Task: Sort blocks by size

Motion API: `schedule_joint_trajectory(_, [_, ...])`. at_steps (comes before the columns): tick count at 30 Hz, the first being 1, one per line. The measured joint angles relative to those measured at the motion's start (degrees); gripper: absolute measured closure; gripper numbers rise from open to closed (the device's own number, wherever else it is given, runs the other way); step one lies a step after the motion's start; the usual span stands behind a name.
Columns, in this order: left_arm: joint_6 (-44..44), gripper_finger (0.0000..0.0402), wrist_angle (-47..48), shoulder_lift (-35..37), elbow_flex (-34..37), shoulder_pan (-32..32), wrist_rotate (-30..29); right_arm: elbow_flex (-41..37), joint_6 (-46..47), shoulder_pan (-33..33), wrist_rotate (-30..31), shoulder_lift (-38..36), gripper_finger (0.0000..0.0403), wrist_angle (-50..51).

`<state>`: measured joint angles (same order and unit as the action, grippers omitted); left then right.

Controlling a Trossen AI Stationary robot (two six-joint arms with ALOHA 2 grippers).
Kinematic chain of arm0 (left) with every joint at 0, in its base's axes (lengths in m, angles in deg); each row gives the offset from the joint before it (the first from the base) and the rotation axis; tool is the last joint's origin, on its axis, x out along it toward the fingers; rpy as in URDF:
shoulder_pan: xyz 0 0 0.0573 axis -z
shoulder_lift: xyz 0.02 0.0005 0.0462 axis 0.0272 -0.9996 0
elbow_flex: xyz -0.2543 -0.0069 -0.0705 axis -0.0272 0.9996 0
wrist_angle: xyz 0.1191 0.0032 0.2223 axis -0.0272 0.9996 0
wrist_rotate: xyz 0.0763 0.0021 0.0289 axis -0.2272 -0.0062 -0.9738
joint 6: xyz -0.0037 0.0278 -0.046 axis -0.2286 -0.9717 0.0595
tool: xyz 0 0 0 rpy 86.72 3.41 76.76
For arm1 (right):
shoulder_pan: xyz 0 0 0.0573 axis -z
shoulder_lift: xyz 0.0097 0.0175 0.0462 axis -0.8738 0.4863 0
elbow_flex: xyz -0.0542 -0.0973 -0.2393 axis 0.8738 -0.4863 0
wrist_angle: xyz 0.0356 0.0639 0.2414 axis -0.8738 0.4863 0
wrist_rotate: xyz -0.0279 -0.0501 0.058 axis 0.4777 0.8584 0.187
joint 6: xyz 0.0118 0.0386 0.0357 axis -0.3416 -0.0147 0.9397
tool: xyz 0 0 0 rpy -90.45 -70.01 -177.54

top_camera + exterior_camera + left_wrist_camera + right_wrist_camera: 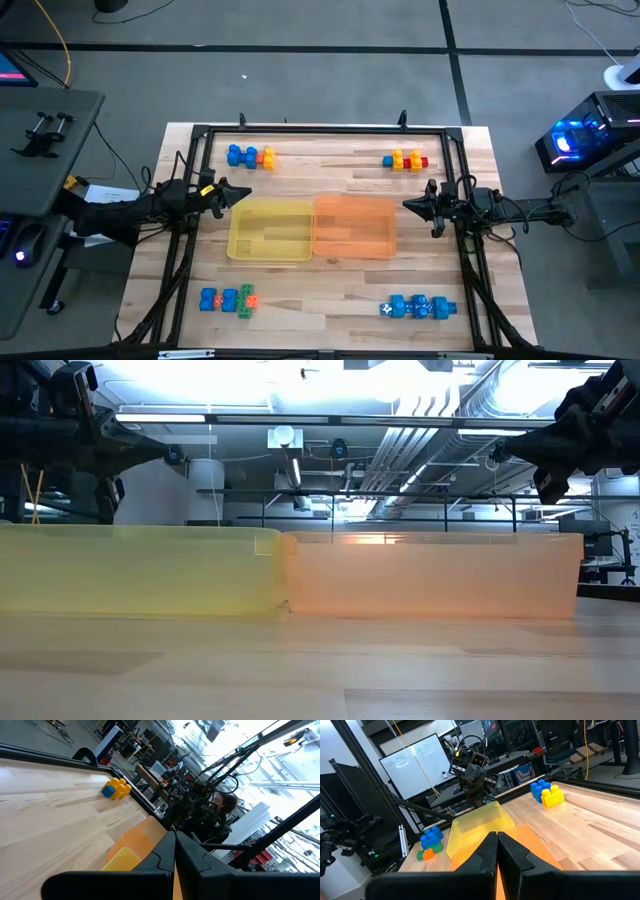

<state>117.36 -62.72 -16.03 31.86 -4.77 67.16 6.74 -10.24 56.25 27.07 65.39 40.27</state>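
While both arms are hanging above the table (330, 285), the left gripper (244, 194) is sitting at nine o'clock of the two trays, its fingers pressed together and gripping nothing. The right gripper (408, 204) is hovering at three o'clock of the trays, likewise fully closed and empty. The two tips are pointing at each other across the trays.

The yellow tray (270, 229) and the orange tray (354, 227) are lying side by side in the middle of the table, touching along one edge, yellow toward the left arm.

The blocks are sitting in four clusters near the table corners, well apart from the trays. Taking the overhead picture as a clock face, blue, orange and yellow blocks (251, 156) are resting at eleven o'clock; yellow and red blocks (405, 160) at one o'clock; blue, green and orange blocks (228, 299) at seven o'clock; and a row of blue blocks (418, 308) at five o'clock.
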Motion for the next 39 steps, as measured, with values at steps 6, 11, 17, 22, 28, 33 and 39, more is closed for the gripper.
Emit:
schedule_joint_trajectory(6, [0.0,0.0402,-0.01,0.0,0.01,0.0,-0.02,0.0,0.01,-0.01,-0.01,0.0,0.04,0.0])
schedule_joint_trajectory(11, [0.0,0.0402,0.0,0.0,-0.01,0.0,0.0,0.0,0.0,-0.01,0.0,0.01,0.04,-0.01])
schedule_joint_trajectory(17, [0.0,0.0402,0.01,0.0,-0.01,0.0,0.0,0.01,0.0,0.0,0.0,0.0,0.04,-0.02])
schedule_joint_trajectory(22, [0.0,0.0402,0.01,0.01,0.0,0.0,0.0,0.01,0.01,0.01,-0.01,-0.01,0.04,0.0])
schedule_joint_trajectory(28, [0.0,0.0402,0.0,0.0,-0.01,0.0,-0.02,-0.09,6.35,0.42,19.98,1.07,0.04,-16.52])
schedule_joint_trajectory(33, [0.0,0.0401,0.0,0.01,-0.01,0.0,-0.02,-0.04,13.99,3.23,49.13,1.95,0.04,-38.75])
schedule_joint_trajectory(39, [0.0,0.0401,0.0,0.0,0.01,0.0,-0.04,8.28,11.35,11.58,26.1,6.06,0.04,-26.19])
